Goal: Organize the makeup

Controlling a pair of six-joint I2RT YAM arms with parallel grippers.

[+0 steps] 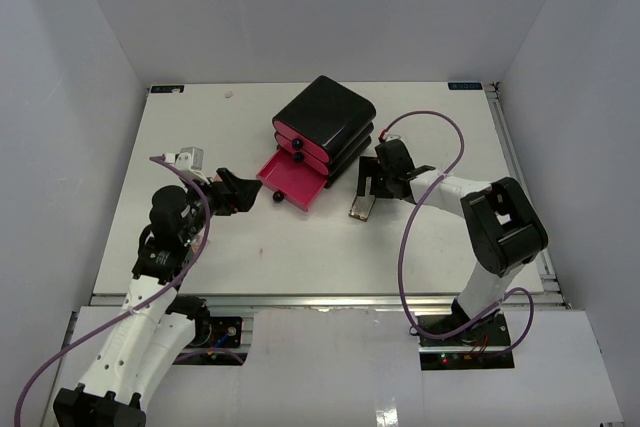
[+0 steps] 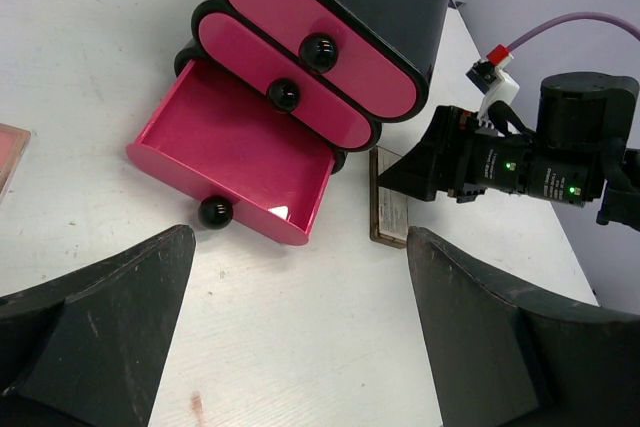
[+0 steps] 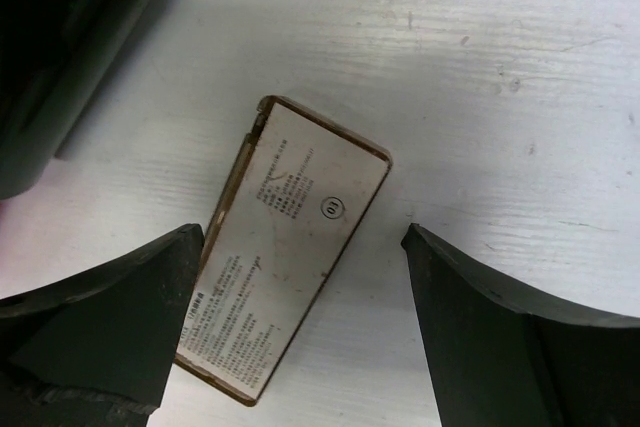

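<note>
The right pincer (image 3: 303, 247) is held wide above the table (image 3: 500, 97), with nothing gripped. The palette (image 3: 285, 257) lies flat directly beneath it, between the fingers, label side up and skewed to the line of closure. The finger on the box side overlaps one long edge of the palette in the wrist view, and contact there cannot be confirmed. The other finger is set apart from the opposite edge. Just beyond that first finger stands the black box (image 1: 325, 122). Its lowest pink drawer (image 1: 290, 179) is pulled out farther off, at the front of the box, to the pincer's left, and appears empty. The left pincer (image 2: 300, 247) is also spread wide and empty, facing the drawer front. A pinkish flat piece (image 2: 8, 152) is cut by the frame edge at its side. Several faults are to be expected from here. If the descent is made without correction, one finger may land on top of the palette instead of beside it. Because the palette is thin and skewed, it may be rotated or pushed away on closure. The finger nearest the box may strike the box wall.
</note>
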